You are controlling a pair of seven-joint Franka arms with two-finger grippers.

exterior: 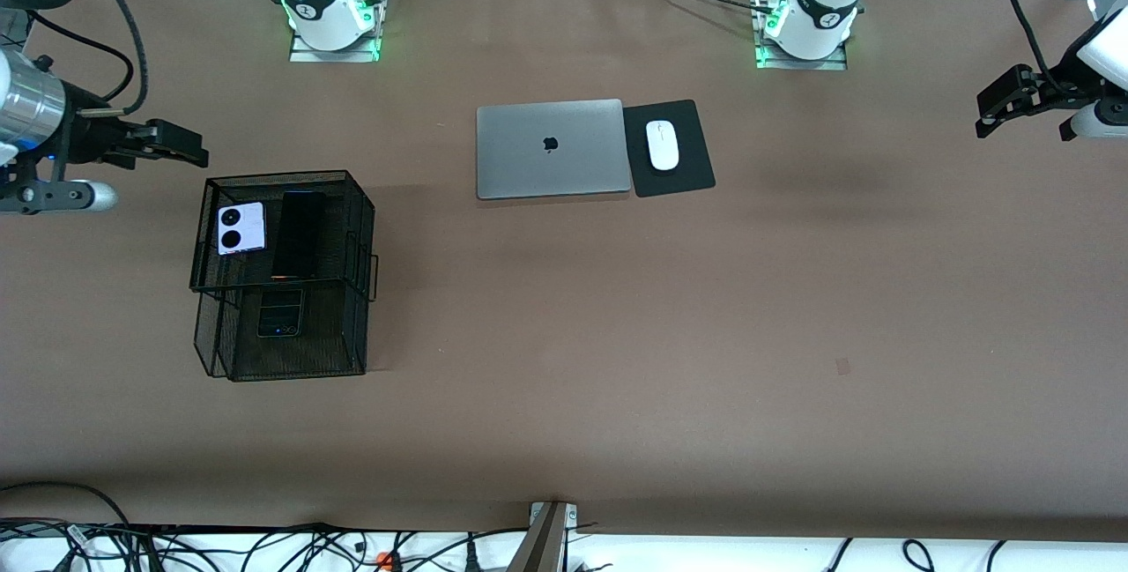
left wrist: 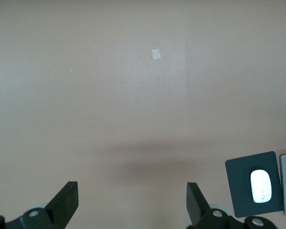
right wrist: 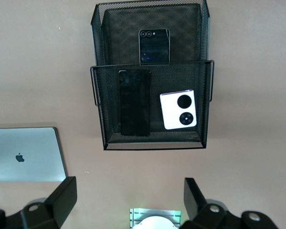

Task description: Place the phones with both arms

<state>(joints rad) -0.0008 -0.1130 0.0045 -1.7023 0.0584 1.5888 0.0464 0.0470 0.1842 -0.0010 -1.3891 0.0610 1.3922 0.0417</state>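
Front view: brown table (exterior: 617,360) bears grey laptop (exterior: 551,149), mesh rack (exterior: 282,277).

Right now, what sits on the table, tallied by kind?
Phones: 3, the lilac-white phone and long black phone in the upper tray, the small black phone in the lower tray
Mesh rack: 1
Laptop: 1
Mouse: 1
Mouse pad: 1
Total: 7
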